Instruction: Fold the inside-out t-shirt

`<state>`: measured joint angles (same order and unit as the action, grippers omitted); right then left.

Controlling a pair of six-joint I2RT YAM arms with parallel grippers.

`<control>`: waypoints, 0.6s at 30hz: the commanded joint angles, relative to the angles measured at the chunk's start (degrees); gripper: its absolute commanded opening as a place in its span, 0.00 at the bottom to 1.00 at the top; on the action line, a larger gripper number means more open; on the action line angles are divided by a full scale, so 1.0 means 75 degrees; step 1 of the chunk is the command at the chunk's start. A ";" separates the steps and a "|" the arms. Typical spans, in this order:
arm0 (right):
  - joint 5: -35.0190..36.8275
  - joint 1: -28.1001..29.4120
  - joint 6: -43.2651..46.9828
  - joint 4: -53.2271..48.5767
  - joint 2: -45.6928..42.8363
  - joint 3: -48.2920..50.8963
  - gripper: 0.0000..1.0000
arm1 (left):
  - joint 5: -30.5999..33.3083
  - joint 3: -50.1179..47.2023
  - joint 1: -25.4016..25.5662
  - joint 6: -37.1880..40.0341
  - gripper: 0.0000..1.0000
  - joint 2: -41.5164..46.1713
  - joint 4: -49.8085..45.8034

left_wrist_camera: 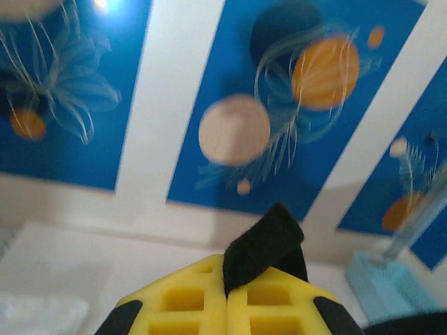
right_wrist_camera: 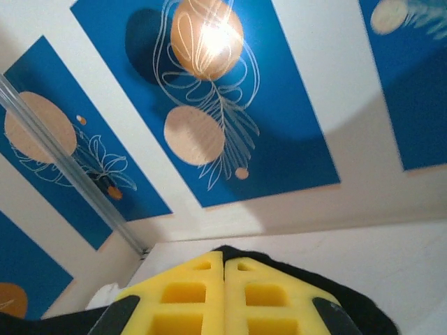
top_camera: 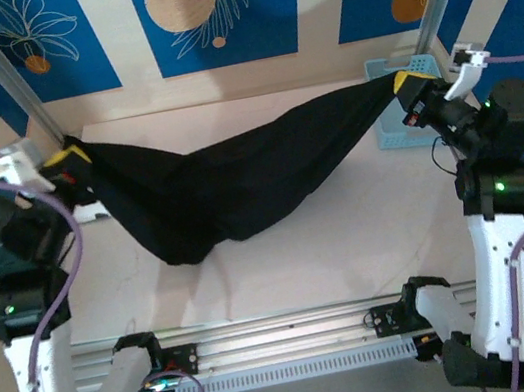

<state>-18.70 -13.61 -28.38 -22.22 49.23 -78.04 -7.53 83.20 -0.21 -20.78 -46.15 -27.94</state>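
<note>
Both pairs of jaws are clamped shut on black cloth. The left gripper (top_camera: 67, 157) pinches one end of the t-shirt (top_camera: 240, 185) above the far left corner of the white table (top_camera: 351, 241), and the right gripper (top_camera: 409, 81) pinches the other end above the table's far right corner. The shirt hangs stretched between them over the table, sagging left of centre, where its lowest fold hangs above the tabletop. A pale blue basket (top_camera: 394, 137) sits at the table's far right edge. On the left wrist camera a black fabric strip (left_wrist_camera: 265, 244) pokes up between the yellow pads (left_wrist_camera: 181, 300).
</note>
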 commanded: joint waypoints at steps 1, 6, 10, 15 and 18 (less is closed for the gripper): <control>0.0762 -0.0061 0.0569 -0.0777 -0.0412 -0.0753 0.00 | 0.1281 0.1629 -0.0119 0.0414 0.00 -0.0012 -0.0260; 0.1688 -0.0070 0.1268 -0.1337 -0.0475 -0.1763 0.00 | 0.2678 0.3544 -0.0021 0.1580 0.00 -0.0549 -0.0754; 0.1613 -0.0070 0.1469 -0.1149 -0.0171 -0.1870 0.00 | 0.2598 0.3669 0.0004 0.1879 0.00 -0.1360 -0.0639; 0.0765 -0.0061 0.1265 -0.0157 0.0630 -0.1391 0.00 | 0.2510 0.3661 -0.0036 0.2083 0.00 -0.2818 0.0045; 0.0363 0.0068 0.1057 0.0439 0.1420 -0.1312 0.00 | 0.2379 0.4218 -0.0132 0.2090 0.00 -0.3853 0.0331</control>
<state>-13.56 -13.61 -19.57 -24.45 54.72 -89.01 9.52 112.84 -0.27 -6.90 -68.93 -28.03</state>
